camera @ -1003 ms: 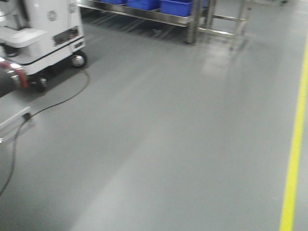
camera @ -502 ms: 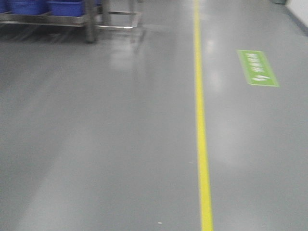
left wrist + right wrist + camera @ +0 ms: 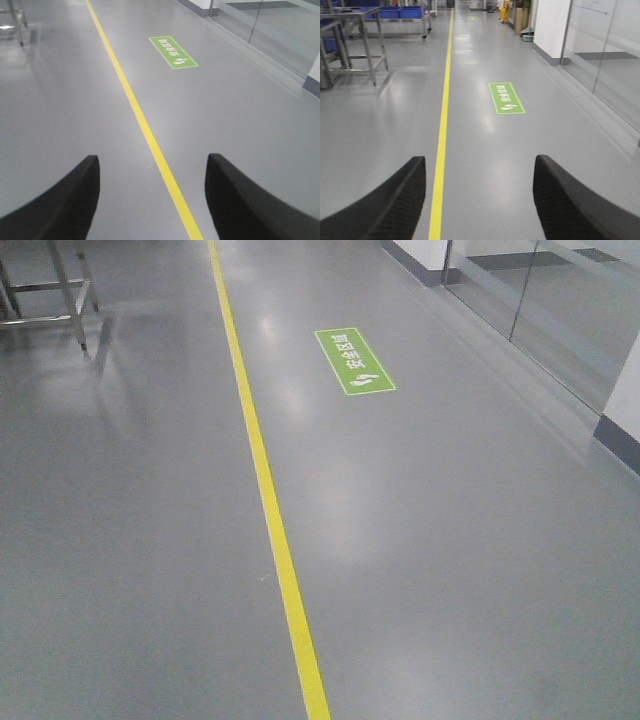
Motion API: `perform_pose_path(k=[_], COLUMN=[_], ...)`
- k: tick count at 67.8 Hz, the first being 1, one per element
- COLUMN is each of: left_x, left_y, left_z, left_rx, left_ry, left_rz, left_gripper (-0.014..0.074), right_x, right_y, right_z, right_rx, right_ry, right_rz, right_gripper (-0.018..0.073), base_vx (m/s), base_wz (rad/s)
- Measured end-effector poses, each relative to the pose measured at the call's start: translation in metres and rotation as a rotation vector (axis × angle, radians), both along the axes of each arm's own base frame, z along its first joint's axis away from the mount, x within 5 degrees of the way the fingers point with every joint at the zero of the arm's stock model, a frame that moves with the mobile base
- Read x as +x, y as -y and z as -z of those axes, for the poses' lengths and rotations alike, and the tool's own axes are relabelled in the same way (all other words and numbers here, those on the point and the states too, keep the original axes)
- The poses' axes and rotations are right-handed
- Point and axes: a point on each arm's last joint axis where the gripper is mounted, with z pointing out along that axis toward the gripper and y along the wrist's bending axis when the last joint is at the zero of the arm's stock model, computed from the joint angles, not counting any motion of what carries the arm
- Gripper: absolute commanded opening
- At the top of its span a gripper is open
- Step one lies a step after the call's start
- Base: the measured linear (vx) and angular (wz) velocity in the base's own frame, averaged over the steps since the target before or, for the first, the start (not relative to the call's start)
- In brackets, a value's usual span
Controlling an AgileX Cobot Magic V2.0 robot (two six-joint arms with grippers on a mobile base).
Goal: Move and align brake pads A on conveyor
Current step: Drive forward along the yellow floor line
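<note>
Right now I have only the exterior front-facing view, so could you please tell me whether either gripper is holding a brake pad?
Observer: No. The left gripper is open and empty, with the yellow floor line showing between its fingers.
Operator: Thank you. And the right one?
Observer: The right gripper is open and empty as well, over bare floor.
Operator: Is the conveyor anywhere in sight?
Observer: Not in any view. The right wrist view shows only blue bins on steel racks down the aisle.
</note>
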Motion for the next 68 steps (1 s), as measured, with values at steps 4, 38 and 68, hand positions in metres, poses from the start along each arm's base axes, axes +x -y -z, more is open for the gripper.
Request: perform_pose_path(k=[4,38,68], left_x=[0.0000,0.0000,0.0000], left_y=[0.0000,0.0000,0.0000], left_z=[0.0000,0.0000,0.0000], left_rx=[0.000,0.000,0.000], left_ry=[0.000,0.000,0.000], left_rz=[0.000,0.000,0.000], left_gripper=[0.0449,0.0449,0.0449], right_x=[0.0000,0.0000,0.0000], right_y=[0.0000,0.0000,0.0000], right_z=[0.0000,0.0000,0.0000], right_rx=[0.000,0.000,0.000], right_ry=[0.000,0.000,0.000], right_rz=[0.000,0.000,0.000], right_gripper=[0.0453,0.0453,0.0453], base_vx=[0.15,0.30,0.47], base_wz=[-0.27,0.07,0.33])
